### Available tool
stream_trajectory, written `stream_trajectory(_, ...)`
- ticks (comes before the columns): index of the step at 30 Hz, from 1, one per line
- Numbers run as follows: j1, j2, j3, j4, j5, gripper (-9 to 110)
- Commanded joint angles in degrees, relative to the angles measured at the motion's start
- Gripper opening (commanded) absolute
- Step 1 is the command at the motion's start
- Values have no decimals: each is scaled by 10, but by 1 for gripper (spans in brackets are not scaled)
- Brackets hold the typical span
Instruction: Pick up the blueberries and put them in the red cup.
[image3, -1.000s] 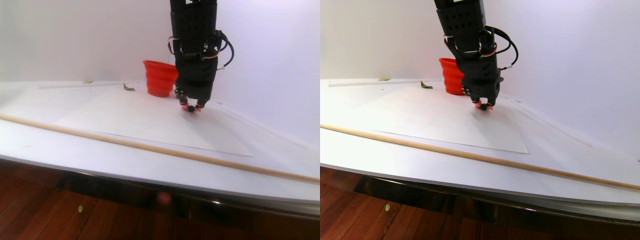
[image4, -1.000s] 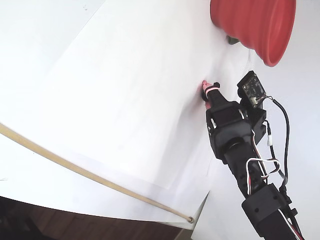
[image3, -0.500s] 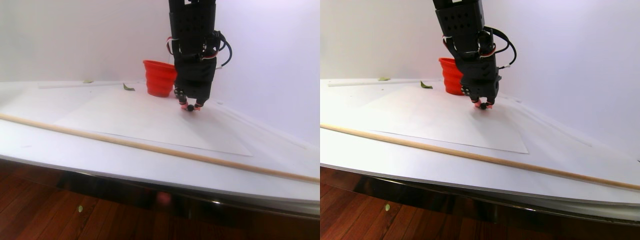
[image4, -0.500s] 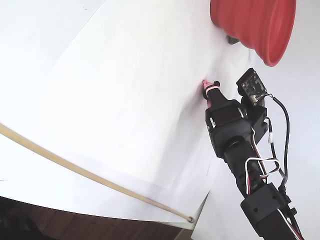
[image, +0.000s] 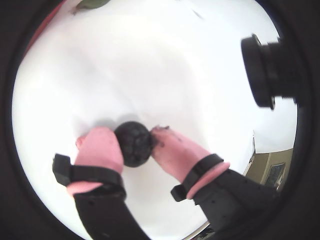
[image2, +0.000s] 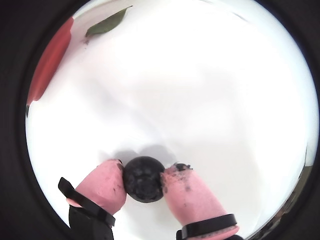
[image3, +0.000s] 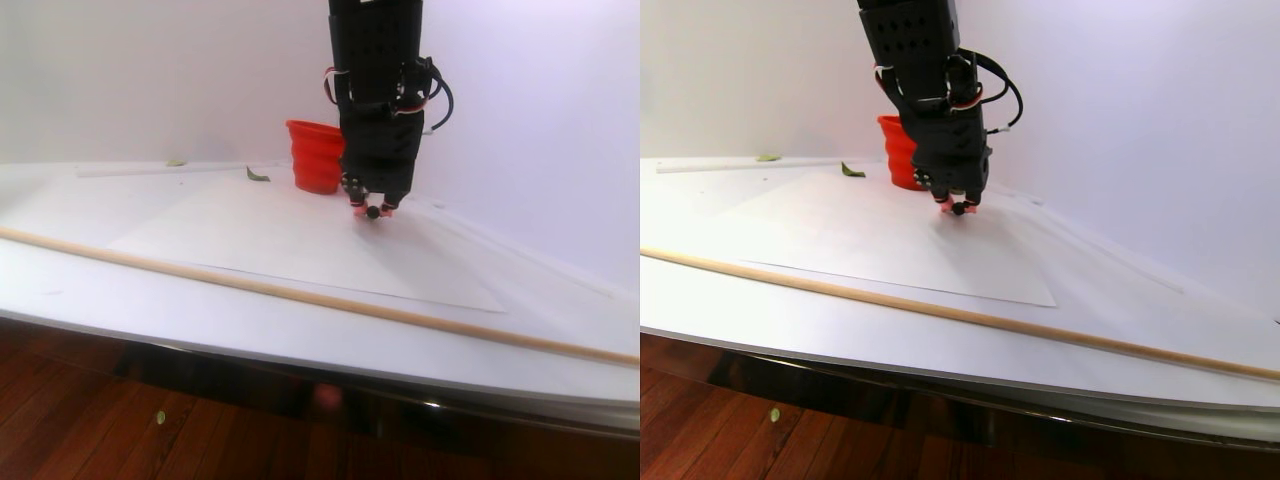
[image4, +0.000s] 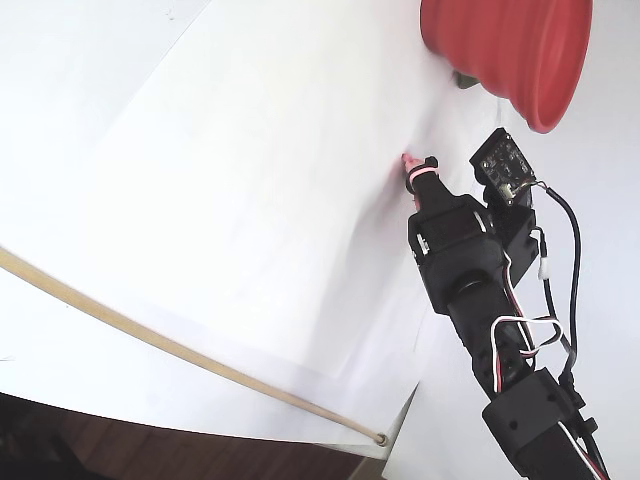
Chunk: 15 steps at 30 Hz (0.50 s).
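One blueberry (image: 133, 143), a small matte blue-black ball, is pinched between the pink fingertips (image: 100, 147) of my gripper (image: 135, 145). Both wrist views show it held from two sides, blueberry (image2: 144, 179) in gripper (image2: 144, 175). In the stereo pair view the gripper (image3: 372, 211) points straight down, very low over the white paper sheet (image3: 300, 240). The red cup (image3: 316, 155) stands upright just behind and left of the arm there. In the fixed view the red cup (image4: 505, 50) is at the top right, above the gripper (image4: 415, 172).
A long wooden dowel (image3: 300, 295) lies across the table in front of the paper; in the fixed view the dowel (image4: 150, 335) runs along the lower left. A green leaf (image3: 257, 175) lies left of the cup. The table's front edge drops to a wooden floor.
The gripper, still holding the blueberry, has shifted slightly left and away in the stereo pair view, a little closer to the red cup.
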Motion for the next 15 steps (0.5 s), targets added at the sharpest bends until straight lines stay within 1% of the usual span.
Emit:
stream_trajectory(1,4,94,1,-14,-6,11)
stream_trajectory(15,-4,156,47,-14,-19,12)
